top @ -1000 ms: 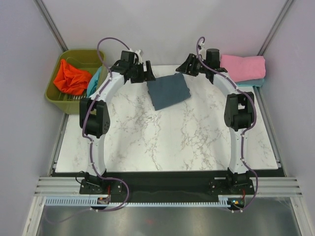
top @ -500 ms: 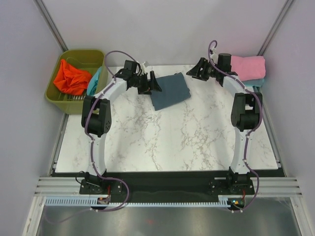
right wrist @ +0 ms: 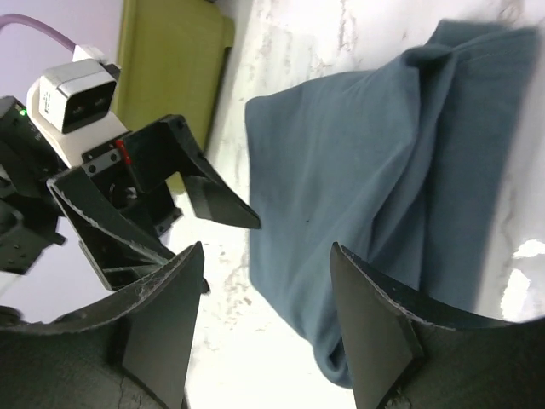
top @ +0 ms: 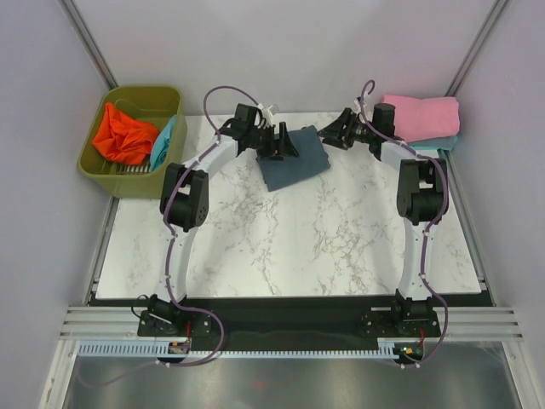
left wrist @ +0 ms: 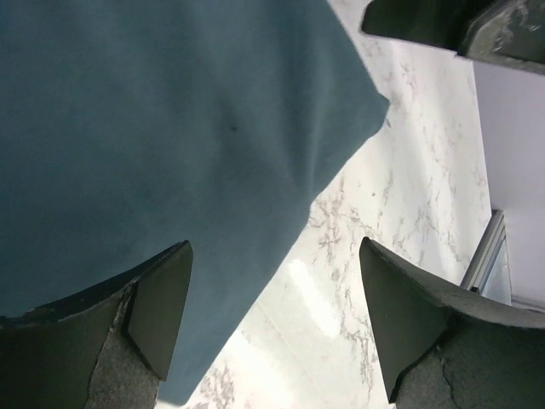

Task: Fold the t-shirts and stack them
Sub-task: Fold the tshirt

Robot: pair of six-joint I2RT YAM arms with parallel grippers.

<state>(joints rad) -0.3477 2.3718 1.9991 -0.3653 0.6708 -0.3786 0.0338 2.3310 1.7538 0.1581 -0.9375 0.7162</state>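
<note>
Slate shirt folded; left hand covers its edge, contact unclear.

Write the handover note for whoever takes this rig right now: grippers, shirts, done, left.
Grippers: left gripper open, empty, above the middle of the blue-grey shirt; right gripper open, empty, at that shirt's far right corner.
Shirts: blue-grey shirt folded, far centre of the table; pink shirt folded on top of the teal shirt, far right; orange-red shirt and a teal cloth crumpled in the olive bin.
Done: pink-on-teal stack; blue-grey folded.
Left: put blue-grey on the stack, then fold and stack the bin's contents.
</note>
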